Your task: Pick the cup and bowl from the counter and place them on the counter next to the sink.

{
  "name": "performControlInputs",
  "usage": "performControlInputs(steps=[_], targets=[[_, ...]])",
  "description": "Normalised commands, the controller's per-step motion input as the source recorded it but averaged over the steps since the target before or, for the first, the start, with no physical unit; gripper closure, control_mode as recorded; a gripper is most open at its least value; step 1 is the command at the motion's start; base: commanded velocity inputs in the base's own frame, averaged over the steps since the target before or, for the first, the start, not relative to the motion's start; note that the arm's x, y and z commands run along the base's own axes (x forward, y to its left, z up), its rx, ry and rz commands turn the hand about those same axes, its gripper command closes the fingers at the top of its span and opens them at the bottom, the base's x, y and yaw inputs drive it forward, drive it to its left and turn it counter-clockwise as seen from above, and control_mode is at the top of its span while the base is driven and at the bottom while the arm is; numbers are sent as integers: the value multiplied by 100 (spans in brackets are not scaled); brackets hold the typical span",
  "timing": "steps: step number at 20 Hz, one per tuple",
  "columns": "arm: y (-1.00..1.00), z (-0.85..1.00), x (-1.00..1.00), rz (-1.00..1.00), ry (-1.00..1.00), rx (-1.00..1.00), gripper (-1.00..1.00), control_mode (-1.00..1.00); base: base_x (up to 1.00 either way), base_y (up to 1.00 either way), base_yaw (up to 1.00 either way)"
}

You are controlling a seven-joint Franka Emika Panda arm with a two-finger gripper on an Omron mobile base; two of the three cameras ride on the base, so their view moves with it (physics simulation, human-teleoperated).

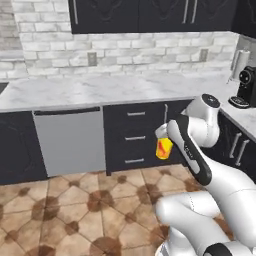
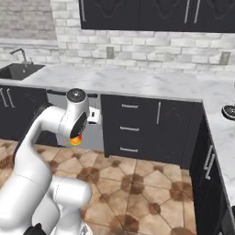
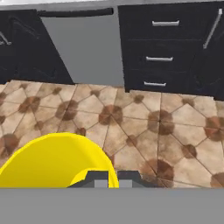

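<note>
Claw [image 3: 113,178]: pinching the rim of the cup [image 1: 164,148], carrying it over the floor, in front of the tabletop [image 1: 100,90].
Carry: I judge keeping the cup upright and the pinch firm is mattering most while travelling.
Tabletop: lying beyond the cup.
Sink [image 2: 18,71]: sitting at the tabletop's far left end; heading for bare marble beside it.

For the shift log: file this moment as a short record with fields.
cup: yellow, clamped in the gripper, in the air over the tiled floor
gripper: shut on the cup's rim
sink: far left of the counter, dark basin
bowl: not judged
arm: folded low before the drawers
</note>
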Motion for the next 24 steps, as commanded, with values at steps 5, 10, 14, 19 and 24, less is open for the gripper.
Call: performControlInputs(steps=[5,10,14,19,24], targets=[[0,0,0,0,0,0,100,100,0,34,41],[0,0,0,0,0,0,100,100,35,86,-2],[0,0,0,0,0,0,100,100,33,77,-8],[0,0,0,0,0,0,100,100,38,62,-4],[0,0,0,0,0,0,100,100,64,33,0]])
